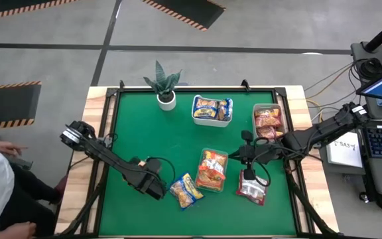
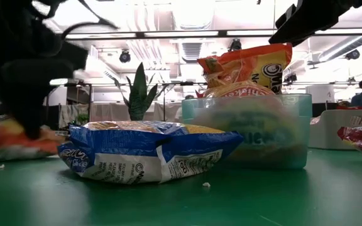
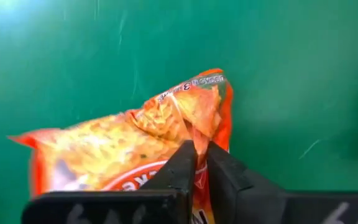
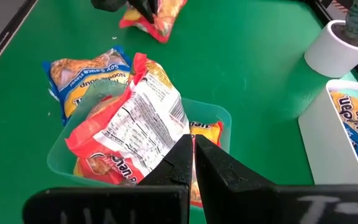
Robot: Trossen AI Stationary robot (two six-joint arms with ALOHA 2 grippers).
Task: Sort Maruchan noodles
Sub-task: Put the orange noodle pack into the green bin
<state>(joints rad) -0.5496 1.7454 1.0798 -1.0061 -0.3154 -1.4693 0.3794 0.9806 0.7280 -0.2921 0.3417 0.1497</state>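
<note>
The left gripper is pinching a crinkly orange plastic packet at seven o'clock, right gripper (image 4: pixel 193 155) shut and empty over the clear tray (image 4: pixel 58 155).

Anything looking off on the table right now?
Yes: the orange packet lies tilted across the clear tray, sticking above its rim rather than flat inside. Small crumbs dot the green mat.
</note>
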